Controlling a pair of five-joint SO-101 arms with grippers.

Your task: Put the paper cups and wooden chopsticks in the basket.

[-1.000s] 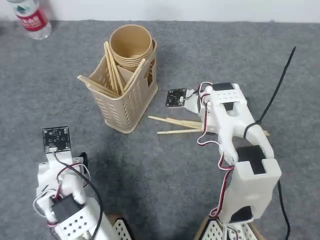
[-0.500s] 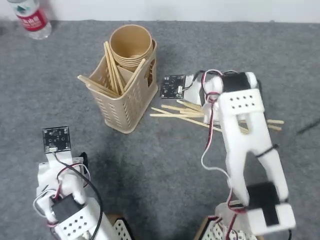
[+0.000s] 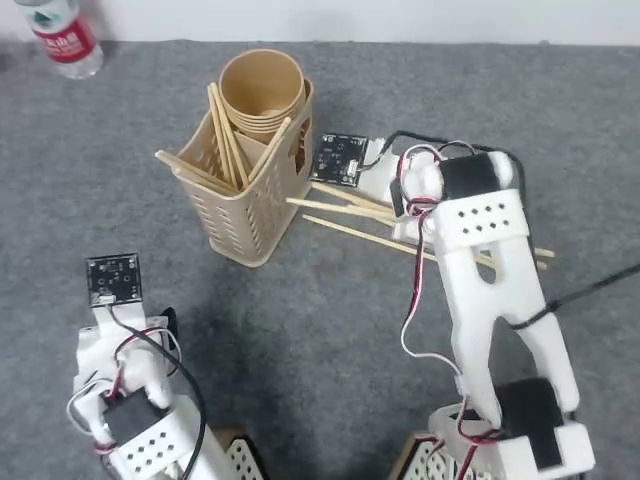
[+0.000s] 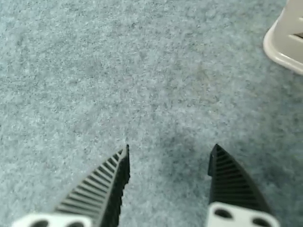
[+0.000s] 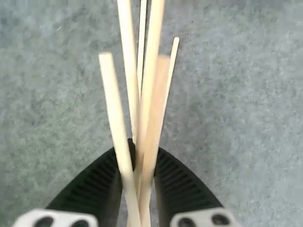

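Right fingers point(image 5: 99, 184) tight on wooden chopsticks point(image 5: 152, 71), long axis toward basket point(image 3: 255, 215); left fingers point(image 4: 106, 184) apart.

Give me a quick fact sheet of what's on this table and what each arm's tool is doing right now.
Surface: grey mat
Container: beige basket, upright
Inside it: stacked paper cups and several wooden chopsticks
Right arm: right tool shut on a bundle of loose chopsticks, whose ends lie close to the basket
Left arm: left tool open over bare mat, holding nothing
Also there: plastic bottle at the mat's far edge
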